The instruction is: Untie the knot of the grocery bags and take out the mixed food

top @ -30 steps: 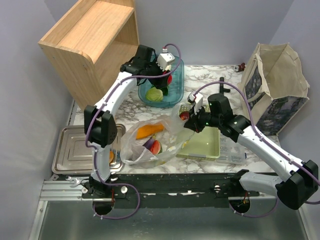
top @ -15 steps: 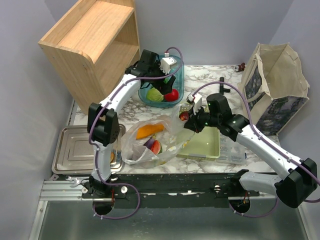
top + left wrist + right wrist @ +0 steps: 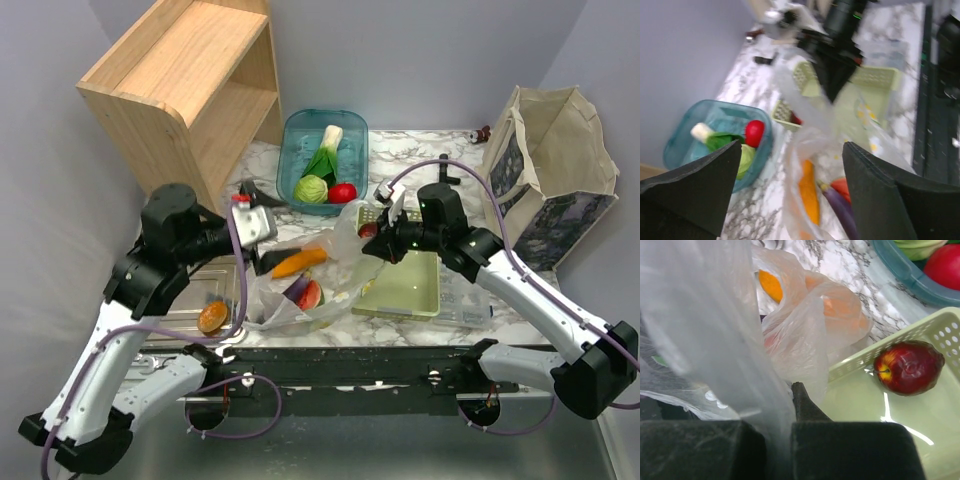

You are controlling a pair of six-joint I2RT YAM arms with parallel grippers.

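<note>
We find the left side of the grocery bag (image 3: 300,290) free: the left gripper (image 3: 270,230) hangs there, jaws wide, with nothing between them and the plastic. On the right, the right gripper (image 3: 383,238) pinches up a flap that walls off that side. The teal bin (image 3: 296,140) crowds the far side and the green basket (image 3: 410,290) the right. The wooden shelf (image 3: 180,90) closes the far left, the tote bag (image 3: 555,170) the far right. Bare marble (image 3: 420,145) lies between bin and tote.

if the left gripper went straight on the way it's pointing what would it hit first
Most likely the plastic bag, which lies directly ahead between the left gripper's open fingers. The orange vegetable sits just inside the plastic. The view is blurry, so how close the bag is can't be told.
</note>
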